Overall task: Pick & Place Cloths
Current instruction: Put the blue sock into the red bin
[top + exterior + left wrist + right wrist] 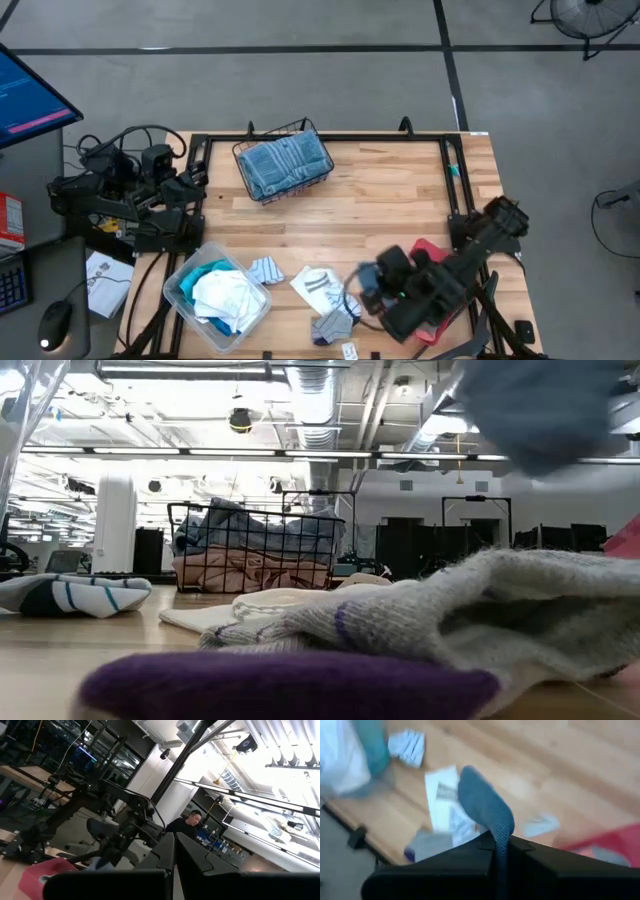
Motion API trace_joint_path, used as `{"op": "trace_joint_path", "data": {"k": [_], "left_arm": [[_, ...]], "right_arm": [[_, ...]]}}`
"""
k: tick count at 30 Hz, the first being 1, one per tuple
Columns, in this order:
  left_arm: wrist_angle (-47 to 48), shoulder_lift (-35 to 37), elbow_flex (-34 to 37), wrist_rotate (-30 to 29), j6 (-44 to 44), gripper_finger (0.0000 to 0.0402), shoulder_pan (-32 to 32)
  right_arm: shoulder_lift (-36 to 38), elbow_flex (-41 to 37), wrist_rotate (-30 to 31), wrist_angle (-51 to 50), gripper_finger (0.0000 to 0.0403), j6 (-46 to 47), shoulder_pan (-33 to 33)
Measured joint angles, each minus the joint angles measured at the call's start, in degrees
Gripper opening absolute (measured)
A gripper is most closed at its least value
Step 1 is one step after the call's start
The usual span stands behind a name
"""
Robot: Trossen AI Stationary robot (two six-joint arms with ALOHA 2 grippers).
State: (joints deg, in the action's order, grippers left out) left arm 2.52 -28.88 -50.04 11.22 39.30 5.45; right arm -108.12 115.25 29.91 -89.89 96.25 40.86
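The right pincer [496, 851] is clenching a blue-grey knitted sock [487, 810], dangling it above the wooden worktop [390, 190]. It should be lifting clear before heading to the red bin. The left pincer [175, 851] is waiting, pressed closed, off the worktop's left edge.

- Left arm [130, 195], left of frame: matte black jointed links, black cables looped beside its base.
- Right arm [455, 270], lower right of frame: matte black, bulky blocky housings.
- Right gripper's fingers [470, 857]: flat, black, straight-edged.
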Motion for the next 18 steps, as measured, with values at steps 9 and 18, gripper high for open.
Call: {"op": "trace_joint_path", "data": {"k": [9, 18], "left_arm": [[-0.02, 0.00, 0.00, -0.01, -1.52, 0.0001, 0.00], [-0.02, -0.04, 0.00, -0.47, -1.46, 0.0001, 0.00]], "right_arm": [[1.55, -4.90, -8.45, -0.11, 0.0001, 16.57, 7.94], [4.69, -8.77, -16.70, -0.13, 0.0001, 20.50, 9.80]]}}
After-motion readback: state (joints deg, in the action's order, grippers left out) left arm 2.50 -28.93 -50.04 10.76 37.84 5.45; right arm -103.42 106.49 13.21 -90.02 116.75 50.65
